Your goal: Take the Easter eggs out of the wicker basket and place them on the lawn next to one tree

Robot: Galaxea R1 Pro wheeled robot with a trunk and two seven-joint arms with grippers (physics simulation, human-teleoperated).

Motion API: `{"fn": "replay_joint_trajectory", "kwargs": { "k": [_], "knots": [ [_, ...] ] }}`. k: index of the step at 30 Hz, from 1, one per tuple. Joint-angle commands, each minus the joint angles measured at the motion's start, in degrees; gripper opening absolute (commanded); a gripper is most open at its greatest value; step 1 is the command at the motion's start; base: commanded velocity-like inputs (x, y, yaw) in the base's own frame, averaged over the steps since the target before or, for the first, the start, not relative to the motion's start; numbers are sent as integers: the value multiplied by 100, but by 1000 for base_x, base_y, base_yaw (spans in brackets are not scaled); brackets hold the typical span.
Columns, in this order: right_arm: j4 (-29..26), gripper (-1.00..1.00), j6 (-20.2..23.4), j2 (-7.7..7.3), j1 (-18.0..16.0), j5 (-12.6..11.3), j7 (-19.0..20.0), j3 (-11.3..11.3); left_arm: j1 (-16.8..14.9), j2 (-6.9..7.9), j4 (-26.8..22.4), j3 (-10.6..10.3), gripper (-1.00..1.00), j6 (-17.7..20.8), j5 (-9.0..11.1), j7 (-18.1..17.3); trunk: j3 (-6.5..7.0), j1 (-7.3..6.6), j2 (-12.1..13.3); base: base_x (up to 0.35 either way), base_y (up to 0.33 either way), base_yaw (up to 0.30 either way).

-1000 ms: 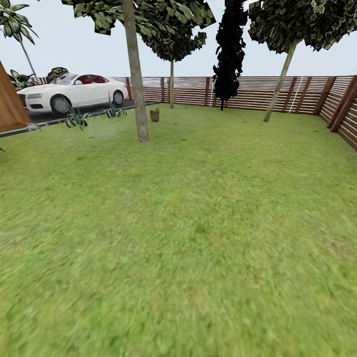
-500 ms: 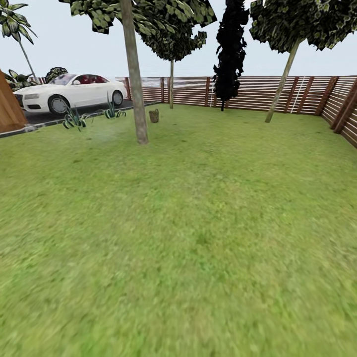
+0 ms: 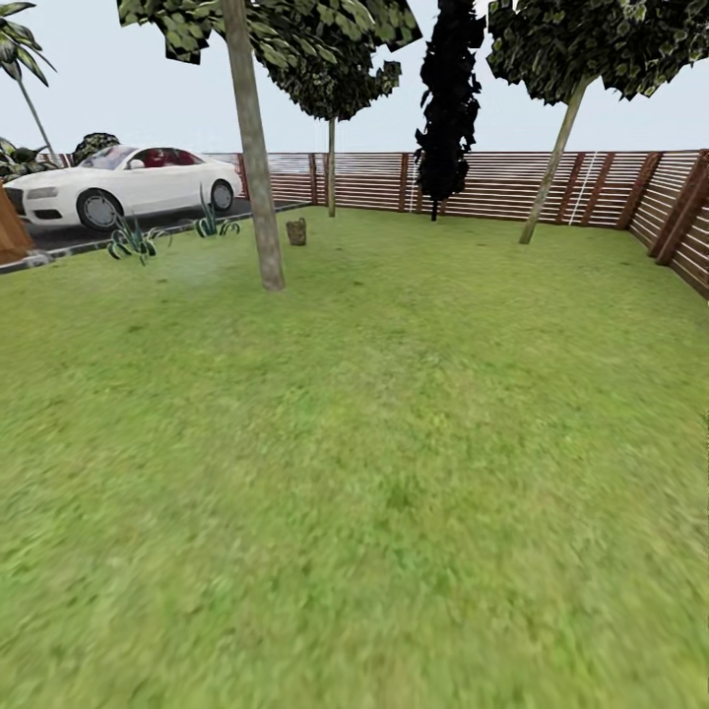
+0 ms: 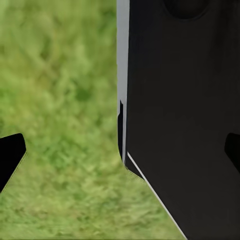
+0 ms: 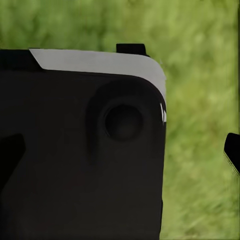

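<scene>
Mostly lawn point(image 3: 394, 473), wide and flat to the fence point(image 3: 492, 184). Nearest tree point(image 3: 254, 167) rooted left of centre; white car point(image 3: 123, 184) beyond. Left gripper point(image 4: 120, 150) fingers wide apart over grass; right gripper point(image 5: 120, 150) likewise.

Mottled grassy lawn point(image 3: 394, 443), rough-barked tree point(image 3: 254, 177), slatted wooden fence point(image 3: 492, 185).
</scene>
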Motion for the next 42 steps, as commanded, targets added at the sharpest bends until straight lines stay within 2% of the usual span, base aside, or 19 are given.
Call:
{"fn": "replay_joint_trajectory", "kwargs": {
  "k": [1,42],
  "knots": [
    [6,100,-20,0,-4,1,0,-4,1,0,-6,6,100,-10,4,-2,-4,3,-2,340,0,-38],
    [14,100,-20,0,-3,35,7,29,1,0,-19,15,100,-20,0,-2,-4,3,-2,340,0,-1]
  ]
}}
